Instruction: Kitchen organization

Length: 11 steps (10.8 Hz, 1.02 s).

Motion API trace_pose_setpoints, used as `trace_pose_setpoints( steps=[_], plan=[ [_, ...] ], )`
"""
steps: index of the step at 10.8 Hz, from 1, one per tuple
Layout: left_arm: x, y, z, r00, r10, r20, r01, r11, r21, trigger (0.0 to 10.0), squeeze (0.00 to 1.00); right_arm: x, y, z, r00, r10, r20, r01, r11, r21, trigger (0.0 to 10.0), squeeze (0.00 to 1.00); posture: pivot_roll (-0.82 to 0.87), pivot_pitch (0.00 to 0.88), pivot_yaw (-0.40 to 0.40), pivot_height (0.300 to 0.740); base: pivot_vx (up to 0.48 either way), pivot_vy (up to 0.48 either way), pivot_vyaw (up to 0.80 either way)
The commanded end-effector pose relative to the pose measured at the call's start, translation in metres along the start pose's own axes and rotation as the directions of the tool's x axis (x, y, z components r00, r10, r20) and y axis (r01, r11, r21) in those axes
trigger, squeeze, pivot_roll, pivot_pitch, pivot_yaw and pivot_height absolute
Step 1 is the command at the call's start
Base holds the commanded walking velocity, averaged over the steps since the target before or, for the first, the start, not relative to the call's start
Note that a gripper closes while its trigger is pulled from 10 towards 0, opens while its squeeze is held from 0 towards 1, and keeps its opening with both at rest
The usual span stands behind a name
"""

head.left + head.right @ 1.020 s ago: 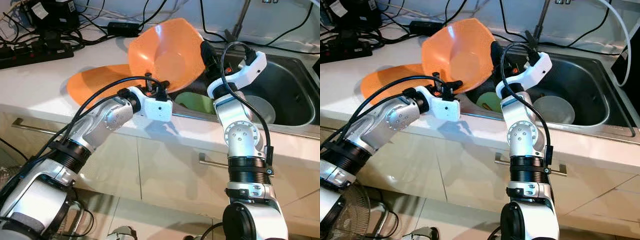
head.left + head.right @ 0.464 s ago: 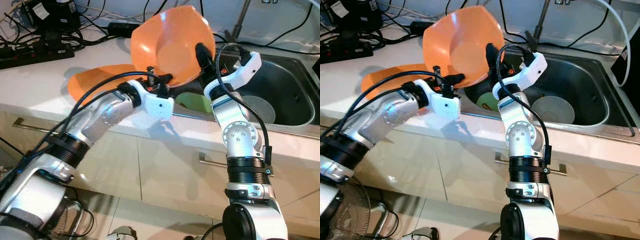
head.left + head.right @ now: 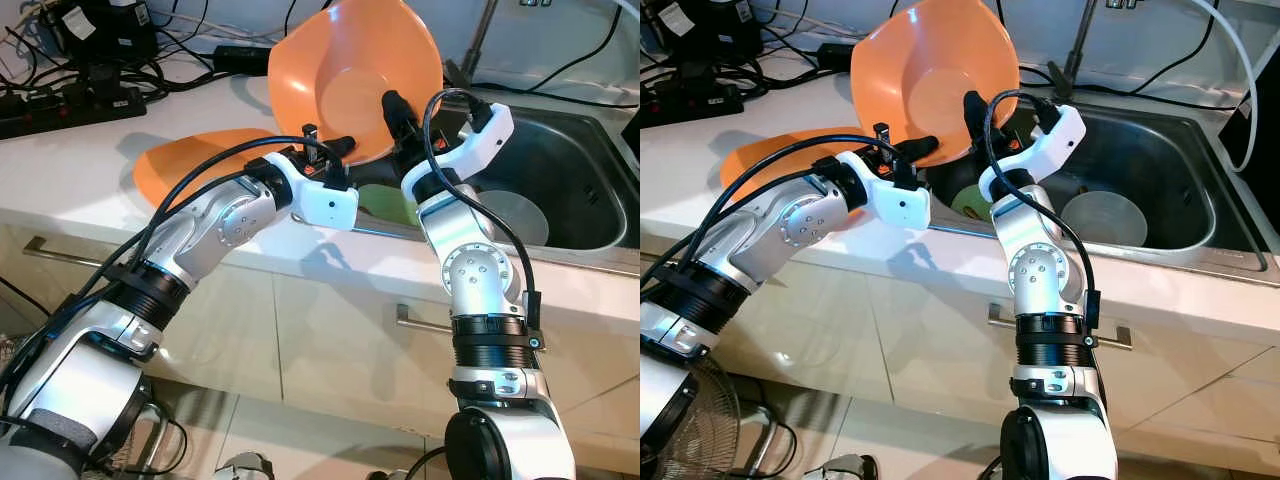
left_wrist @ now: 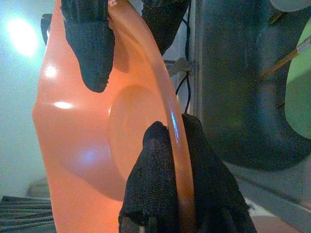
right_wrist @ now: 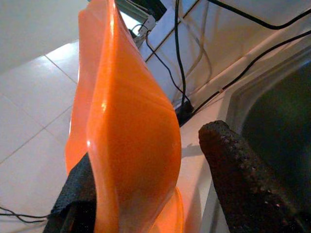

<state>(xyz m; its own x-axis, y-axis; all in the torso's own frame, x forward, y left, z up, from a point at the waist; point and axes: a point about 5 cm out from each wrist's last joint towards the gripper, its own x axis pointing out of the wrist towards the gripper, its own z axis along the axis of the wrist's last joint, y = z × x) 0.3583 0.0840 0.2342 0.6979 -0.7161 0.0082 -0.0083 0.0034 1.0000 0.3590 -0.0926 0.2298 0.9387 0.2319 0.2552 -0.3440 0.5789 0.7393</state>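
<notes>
**A:** Where is the orange bowl (image 3: 350,85)?

**B:** It is lifted off the surface (image 3: 70,160), tilted almost on edge with its hollow facing the camera, above the near left corner of the sink (image 3: 570,170). Both arms are on it.

**A:** What is the left pincer (image 3: 335,150) doing?

**B:** It is clenched on the bowl's lower rim. In the left wrist view, one black finger (image 4: 155,184) lies against the inside of the bowl and the other sits behind the rim, so the orange edge is pinched between them.

**A:** And the right pincer (image 3: 398,118)?

**B:** It is at the bowl's lower right edge. One finger shows against the inside of the bowl in the head views. In the right wrist view, that finger (image 5: 73,194) touches the orange wall, while the other finger (image 5: 243,179) stands apart from it with a gap between. So it straddles the rim rather than squeezing it; I'd call it released.

**A:** What else is around?

**B:** A second orange dish (image 3: 190,165) lies flat on the white surface, just behind the left arm. In the sink there is a green plate (image 3: 390,200) near the left wall and a pale grey bowl (image 3: 515,215) further right. Black cables and a power strip (image 3: 70,105) lie at the back left of the surface.
</notes>
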Motion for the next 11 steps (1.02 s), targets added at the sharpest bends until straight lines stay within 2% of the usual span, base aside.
trace_pose_setpoints(
  steps=[1,11],
  plan=[
    [0.0,0.011,0.0,0.998,0.065,0.01,-0.065,0.998,0.012,10.0,0.0,-0.004,-0.001,-0.01,1.0,-0.025,-0.016,0.026,0.999,0.045,0.0,0.0,0.08,0.032,-0.016,0.74,0.0,0.0,0.0],
    [-0.005,0.003,-0.013,0.998,0.016,-0.054,-0.013,0.999,0.052,10.0,0.0,-0.003,-0.003,-0.006,0.999,-0.043,-0.006,0.043,0.997,0.059,0.0,0.0,0.07,0.066,-0.02,0.74,0.0,0.0,0.0]
  ],
)
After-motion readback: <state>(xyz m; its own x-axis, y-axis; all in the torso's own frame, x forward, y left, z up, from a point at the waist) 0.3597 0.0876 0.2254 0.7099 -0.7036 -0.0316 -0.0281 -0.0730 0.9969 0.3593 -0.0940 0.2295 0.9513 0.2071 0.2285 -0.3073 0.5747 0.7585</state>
